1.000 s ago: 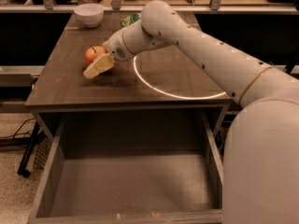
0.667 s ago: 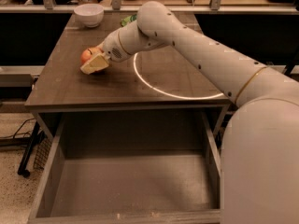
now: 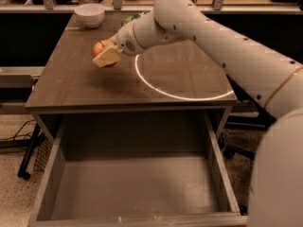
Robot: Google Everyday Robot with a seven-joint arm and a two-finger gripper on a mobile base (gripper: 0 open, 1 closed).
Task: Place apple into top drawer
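Observation:
The orange-red apple (image 3: 99, 47) is at the left middle of the wooden table (image 3: 71, 86), held a little above the top, with a faint shadow under it. My gripper (image 3: 105, 54) is shut on the apple, one tan finger (image 3: 108, 57) across its front. The white arm reaches in from the right. The top drawer (image 3: 137, 188) is pulled wide open below the table's front edge; its grey-brown bottom is bare.
A white bowl (image 3: 90, 14) stands at the table's back left corner. Something green (image 3: 133, 18) shows behind the arm. A bright ring of light (image 3: 182, 96) lies on the tabletop. Cables and a stand leg (image 3: 26, 150) are on the floor to the left.
The gripper with the apple shifted slightly left, then came back right and rose a little off the tabletop. The drawer has stayed open.

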